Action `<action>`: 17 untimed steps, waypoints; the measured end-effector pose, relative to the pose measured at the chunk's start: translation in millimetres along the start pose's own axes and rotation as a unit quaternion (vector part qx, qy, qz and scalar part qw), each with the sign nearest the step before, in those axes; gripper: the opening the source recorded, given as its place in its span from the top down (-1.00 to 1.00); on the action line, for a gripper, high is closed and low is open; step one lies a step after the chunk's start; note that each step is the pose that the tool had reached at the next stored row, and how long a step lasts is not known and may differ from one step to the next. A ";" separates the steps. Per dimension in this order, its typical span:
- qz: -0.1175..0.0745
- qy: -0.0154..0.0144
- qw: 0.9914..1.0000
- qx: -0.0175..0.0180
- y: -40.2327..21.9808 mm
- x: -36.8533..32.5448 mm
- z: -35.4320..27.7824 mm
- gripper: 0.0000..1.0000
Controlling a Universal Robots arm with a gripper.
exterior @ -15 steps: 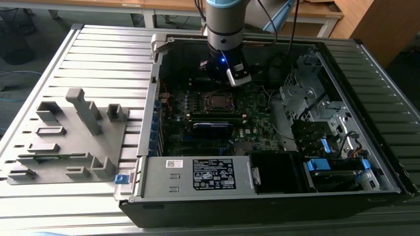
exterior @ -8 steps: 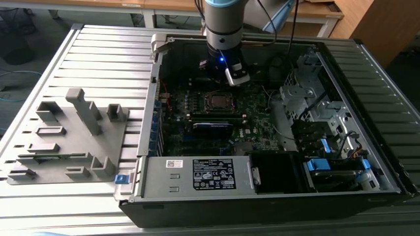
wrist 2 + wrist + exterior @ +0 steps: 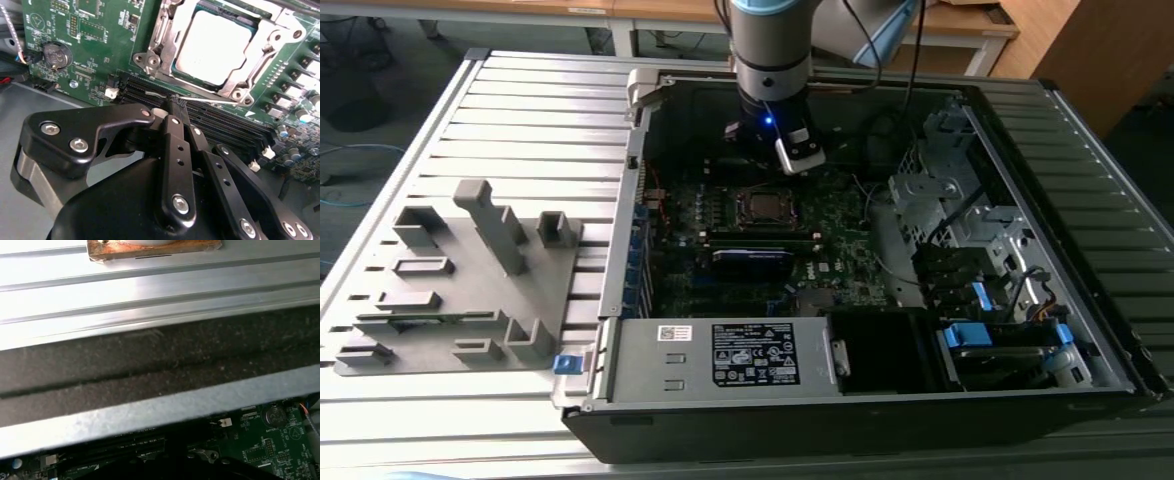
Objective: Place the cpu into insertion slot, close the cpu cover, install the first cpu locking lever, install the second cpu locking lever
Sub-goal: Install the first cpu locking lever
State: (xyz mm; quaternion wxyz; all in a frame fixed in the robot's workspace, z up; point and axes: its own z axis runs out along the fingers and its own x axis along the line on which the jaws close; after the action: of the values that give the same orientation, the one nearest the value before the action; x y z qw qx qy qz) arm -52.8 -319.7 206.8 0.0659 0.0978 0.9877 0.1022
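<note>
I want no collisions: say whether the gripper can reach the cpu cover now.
Probably yes: the gripper hangs over the motherboard close beside the cpu cover, with nothing standing between them.

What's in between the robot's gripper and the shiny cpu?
In the second wrist view, black memory slots and the near rim of the cpu cover lie between the gripper and the cpu.

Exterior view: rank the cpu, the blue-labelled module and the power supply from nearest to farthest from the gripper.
From the gripper:
1. cpu, in its socket mid-board, right by the gripper.
2. blue-labelled module, past the socket, toward the case's near side.
3. power supply, the silver box along the case's near edge.
</note>
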 end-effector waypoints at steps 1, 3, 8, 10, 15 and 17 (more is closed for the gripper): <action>-0.001 -0.003 1.000 -0.001 -0.1 0.2 0.3 0.79; -0.002 -0.010 1.000 -0.002 -0.3 0.7 1.1 0.79; -0.003 -0.017 1.000 -0.004 -1.5 3.6 3.5 0.79; -0.003 -0.018 1.000 -0.004 -1.8 4.3 4.4 0.79; 0.002 -0.019 1.000 -0.003 -2.1 5.0 5.2 0.79; 0.004 -0.019 1.000 -0.003 -2.3 5.6 5.6 0.79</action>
State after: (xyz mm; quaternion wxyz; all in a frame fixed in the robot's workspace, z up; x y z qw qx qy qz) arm -57.8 -319.7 200.3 0.0848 0.1032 0.9856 0.1034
